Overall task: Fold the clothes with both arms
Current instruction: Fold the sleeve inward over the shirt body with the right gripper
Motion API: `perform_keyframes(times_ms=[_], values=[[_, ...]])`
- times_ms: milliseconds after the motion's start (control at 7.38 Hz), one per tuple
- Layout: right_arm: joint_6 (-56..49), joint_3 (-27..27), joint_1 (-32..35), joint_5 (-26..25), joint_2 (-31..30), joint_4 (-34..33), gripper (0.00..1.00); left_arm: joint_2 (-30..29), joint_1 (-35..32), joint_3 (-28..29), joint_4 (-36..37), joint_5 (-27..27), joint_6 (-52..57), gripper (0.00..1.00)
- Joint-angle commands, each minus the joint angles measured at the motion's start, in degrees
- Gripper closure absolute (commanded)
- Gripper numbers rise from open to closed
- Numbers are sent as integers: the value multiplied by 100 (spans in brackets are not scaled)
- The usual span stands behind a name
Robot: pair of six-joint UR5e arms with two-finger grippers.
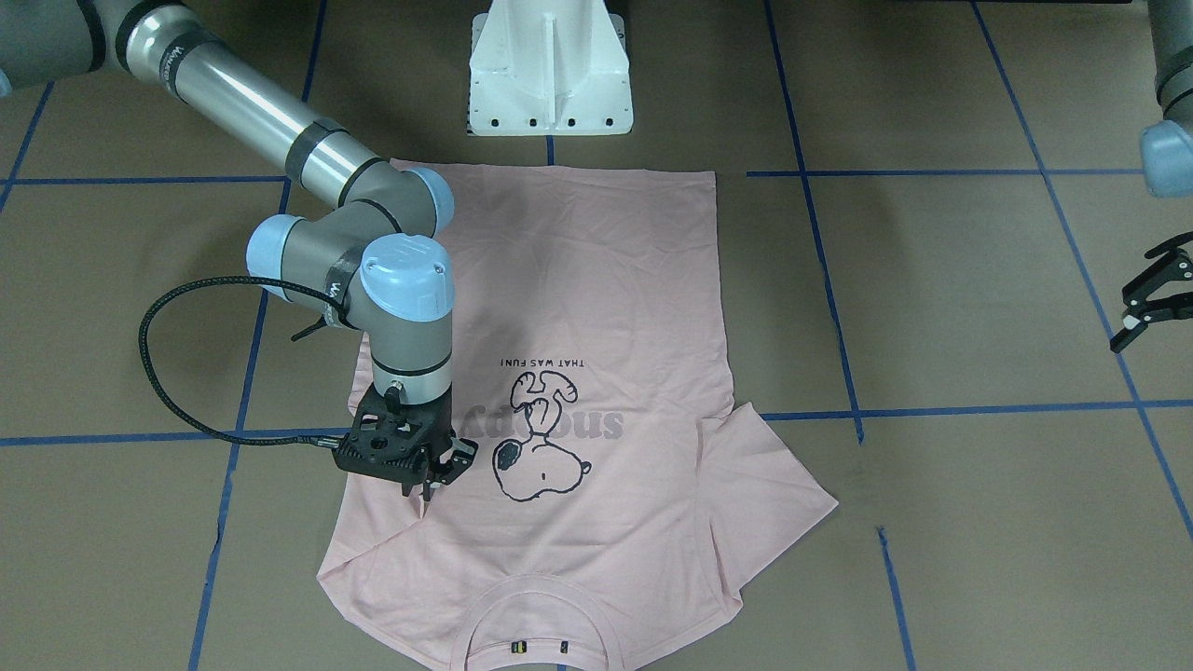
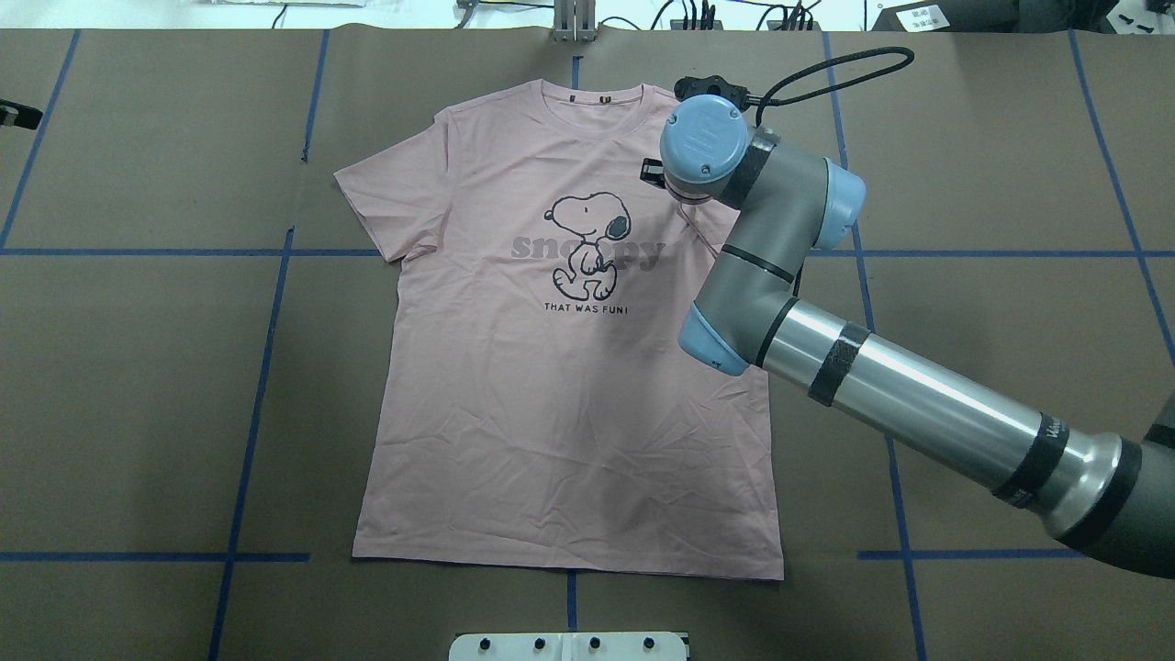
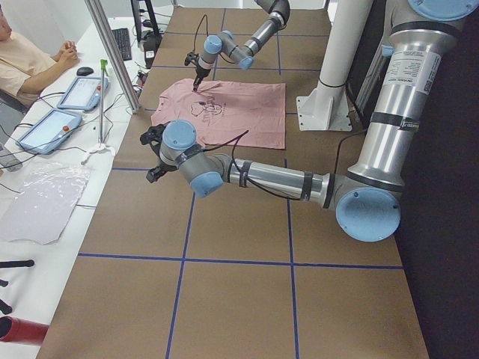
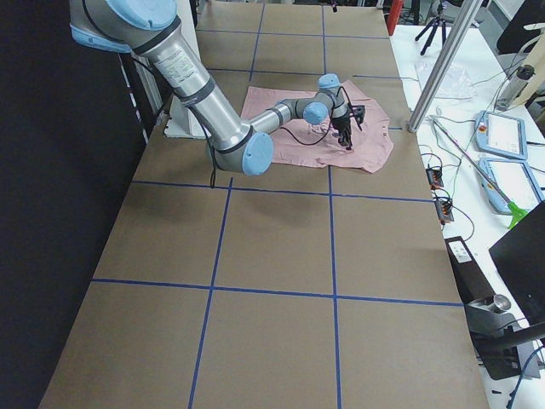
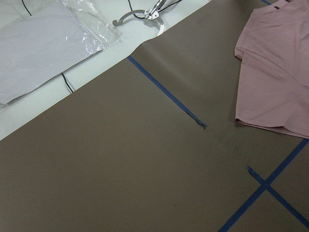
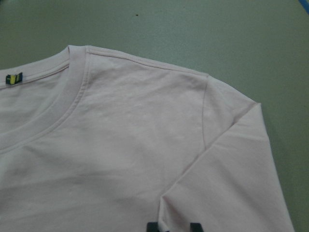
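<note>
At far left, the left gripper [image 1: 1151, 300], well apart from the shirt, jaws spread wide, holding nothing. In the middle of the surface [image 2: 138, 367], the pink T-shirt [image 2: 560, 413], flat and print up, left sleeve [image 2: 376, 197] spread out and unfolded. At right, the right gripper [image 1: 445, 471] down on the right sleeve [image 6: 231, 169], already turned in over the chest; jaws a little apart with cloth between, grip impossible to judge. By appearance barely begun: other sleeve and body folds left.

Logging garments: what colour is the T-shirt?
Pale pink; the T-shirt shows best in the overhead view.
</note>
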Motion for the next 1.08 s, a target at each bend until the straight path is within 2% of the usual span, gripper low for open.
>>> perform_keyframes(times_ms=[0,135,271,406,542,677,813,948], values=[[-339,15,194,421,83,-34,0,-19,8,-4,-61,-7,-30,0],[-600,93,518,1147,49,-113,0,-72,60,13,-61,-7,-135,0],[-1247,372,791,1493,-47,-436,0,-237,261,13,-44,45,-589,0],[-1793,862,1081,1845,-292,-804,0,-378,533,-13,-44,542,-985,0],[-2251,1450,1423,2249,-790,-851,0,-467,814,-4,-44,695,-1276,0],[-2743,1917,1661,2444,-1378,-808,0,-546,1112,13,-44,923,-1783,8],[-3391,2253,1881,2603,-1958,-747,0,-616,1429,31,-44,1299,-2398,21],[-3972,2552,2118,2857,-2538,-677,0,-756,1710,101,-35,1703,-3004,27]])
